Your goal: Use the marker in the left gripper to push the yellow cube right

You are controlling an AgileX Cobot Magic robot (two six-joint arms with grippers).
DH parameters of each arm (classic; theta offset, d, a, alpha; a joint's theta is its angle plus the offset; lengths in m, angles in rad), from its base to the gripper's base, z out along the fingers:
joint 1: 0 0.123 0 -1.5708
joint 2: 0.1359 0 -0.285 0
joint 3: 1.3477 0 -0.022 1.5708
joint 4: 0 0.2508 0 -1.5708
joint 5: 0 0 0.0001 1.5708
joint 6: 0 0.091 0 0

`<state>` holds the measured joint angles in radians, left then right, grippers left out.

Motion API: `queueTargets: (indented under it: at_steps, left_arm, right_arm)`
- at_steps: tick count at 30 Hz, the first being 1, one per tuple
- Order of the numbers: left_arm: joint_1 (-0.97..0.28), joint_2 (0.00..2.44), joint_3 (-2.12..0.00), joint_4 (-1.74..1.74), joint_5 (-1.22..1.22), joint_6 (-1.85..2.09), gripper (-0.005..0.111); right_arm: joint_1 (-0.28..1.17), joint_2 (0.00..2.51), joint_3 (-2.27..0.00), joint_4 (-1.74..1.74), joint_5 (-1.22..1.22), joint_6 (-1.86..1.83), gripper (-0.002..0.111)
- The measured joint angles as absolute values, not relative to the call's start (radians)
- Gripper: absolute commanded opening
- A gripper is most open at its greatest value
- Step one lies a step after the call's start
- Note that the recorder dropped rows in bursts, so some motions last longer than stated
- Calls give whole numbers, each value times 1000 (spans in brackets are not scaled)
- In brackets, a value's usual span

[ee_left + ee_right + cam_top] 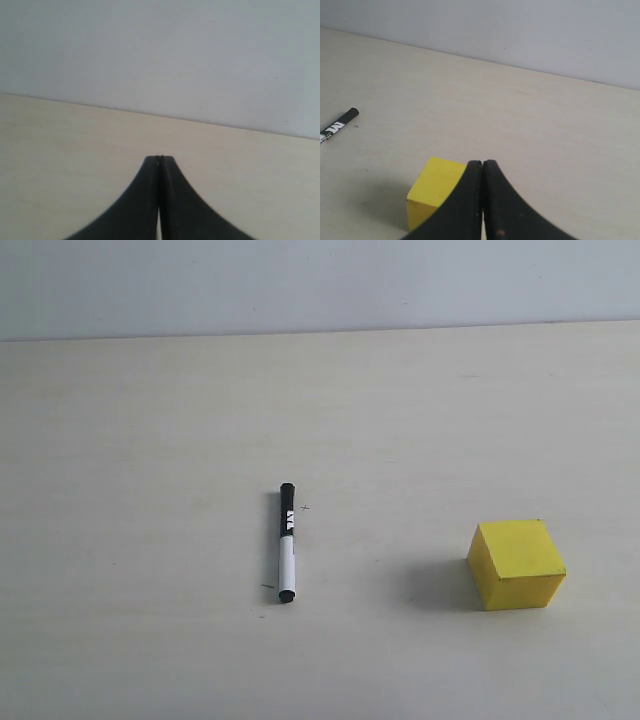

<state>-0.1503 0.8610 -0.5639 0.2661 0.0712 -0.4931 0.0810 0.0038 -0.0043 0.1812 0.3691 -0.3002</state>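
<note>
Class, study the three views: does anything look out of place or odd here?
Yes. The marker lies loose on the table, left of the yellow cube and apart from it. The left hand is shut on nothing, so the pushing tool is unheld.

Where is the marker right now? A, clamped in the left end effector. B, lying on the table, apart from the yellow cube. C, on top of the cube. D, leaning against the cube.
B: the marker lies flat on the table, clear of the yellow cube, and the left end effector is shut on nothing.
</note>
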Motion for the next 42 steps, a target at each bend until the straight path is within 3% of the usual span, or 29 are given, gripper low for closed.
queueTargets:
  at_steps: [17, 23, 32, 42]
  left_arm:
    - [-150, 183, -330, 297, 302, -480, 0]
    - [-150, 130, -321, 297, 452, -471, 0]
    - [-150, 28, -196, 297, 414, -440, 0]
    - [-150, 5, -72, 119, 395, -70, 0]
  right_arm:
    - [81, 4, -4, 181, 369, -300, 0]
    - [81, 4, -4, 181, 369, -300, 0]
    - [81, 4, -4, 181, 369, -300, 0]
    - [81, 4, -4, 181, 369, -300, 0]
